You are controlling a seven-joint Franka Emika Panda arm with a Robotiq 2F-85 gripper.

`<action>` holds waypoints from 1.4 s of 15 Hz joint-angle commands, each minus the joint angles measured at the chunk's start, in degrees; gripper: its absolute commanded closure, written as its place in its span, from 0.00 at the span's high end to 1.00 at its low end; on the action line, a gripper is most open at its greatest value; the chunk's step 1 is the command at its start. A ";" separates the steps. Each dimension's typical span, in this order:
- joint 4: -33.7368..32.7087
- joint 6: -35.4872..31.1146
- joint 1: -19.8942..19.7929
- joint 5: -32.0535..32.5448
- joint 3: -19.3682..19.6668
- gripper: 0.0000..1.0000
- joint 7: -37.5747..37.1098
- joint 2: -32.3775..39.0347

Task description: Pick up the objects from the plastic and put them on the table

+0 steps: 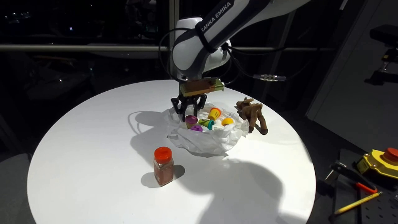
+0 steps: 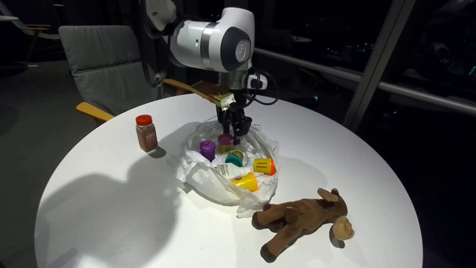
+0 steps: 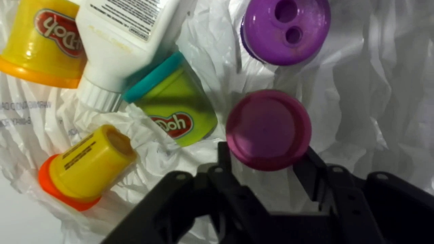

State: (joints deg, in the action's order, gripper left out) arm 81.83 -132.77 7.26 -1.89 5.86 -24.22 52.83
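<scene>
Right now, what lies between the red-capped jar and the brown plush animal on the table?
The crumpled white plastic bag, holding several tubs and a white bottle; both exterior views show it.

Tubs (image 2: 263, 166) in plastic (image 2: 208, 182) — jar (image 2: 146, 136), animal (image 2: 306, 215) on table (image 2: 208, 238).

It looks like an office or lab lounge: padded armchair (image 2: 104, 48), round table (image 1: 102, 174), big dark windows (image 1: 80, 21), robot arm (image 1: 191, 53)!

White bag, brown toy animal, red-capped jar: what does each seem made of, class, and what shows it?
White bag: likely thin plastic film, slightly glossy; sharp crinkles and bright streaks.
Brown toy animal: probably soft plush fabric, matte; no shine, limbs sprawled.
Red-capped jar: smooth glass or hard plastic, unclear which; upper sides look see-through.
</scene>
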 commanded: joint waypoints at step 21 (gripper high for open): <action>6.41 -0.33 0.68 0.69 -0.90 1.00 1.19 -5.18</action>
State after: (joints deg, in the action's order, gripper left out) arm 85.68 -132.18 7.49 -2.25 4.57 -23.86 49.99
